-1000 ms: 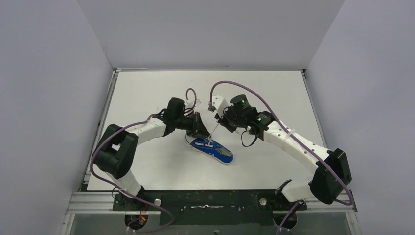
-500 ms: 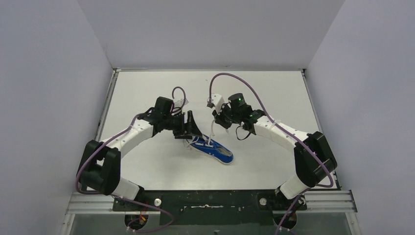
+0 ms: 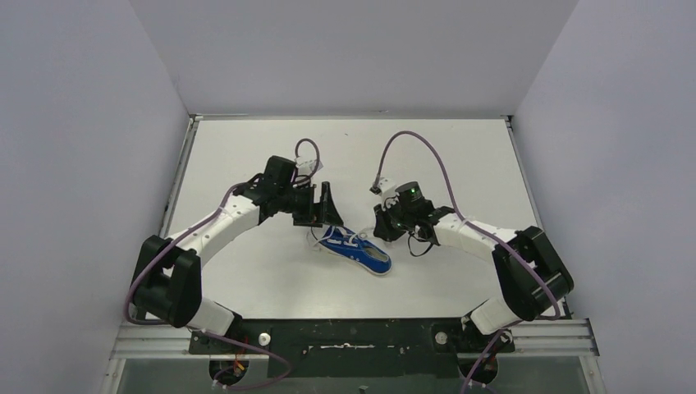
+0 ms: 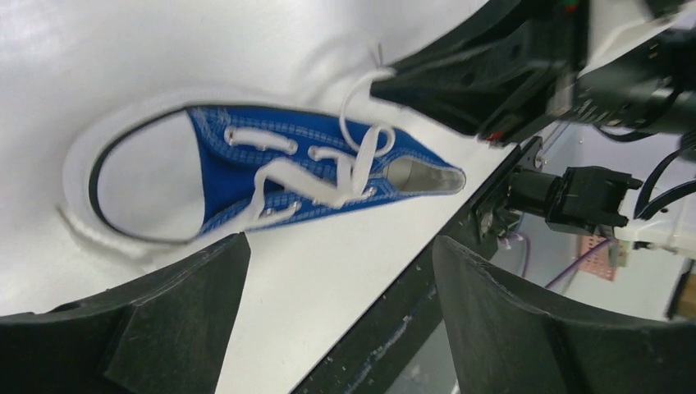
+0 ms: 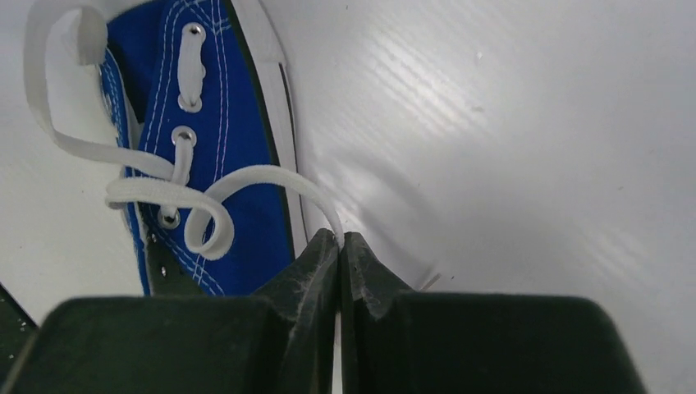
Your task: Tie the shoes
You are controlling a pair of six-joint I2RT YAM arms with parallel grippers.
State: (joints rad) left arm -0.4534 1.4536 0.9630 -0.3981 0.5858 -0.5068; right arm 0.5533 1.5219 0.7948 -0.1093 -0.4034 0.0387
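Sneaker (image 3: 361, 251) (image 4: 246, 160) (image 5: 238, 123) of blue canvas with a white sole rim lies sole-down on the white table (image 3: 246, 148). It sits a little nearer the arms' bases than the table's middle, between the two grippers. Its white toe cap points to the far left, toward the left arm. Its heel opening points to the near right, and the grey insole shows inside it in the left wrist view.

The white laces (image 3: 351, 239) (image 4: 349, 176) (image 5: 263, 172) run through the eyelets and lie crossed in loose loops over the upper. One strand arcs off the side of the shoe and ends in the right gripper (image 3: 382, 226) (image 5: 338, 240) (image 4: 402, 82). That gripper's jaws are pressed together, pinching the strand at their very tips. It is low over the table, just beside the shoe's right flank.

The left gripper (image 3: 328, 215) (image 4: 338, 246) hangs at the toe end with its jaws spread wide and nothing between them. In its own camera the two black fingers (image 4: 164, 328) frame the shoe from either side without touching it.

A purple cable (image 3: 414, 141) loops up from each wrist. Plain grey walls (image 3: 82, 123) close in the table on three sides.
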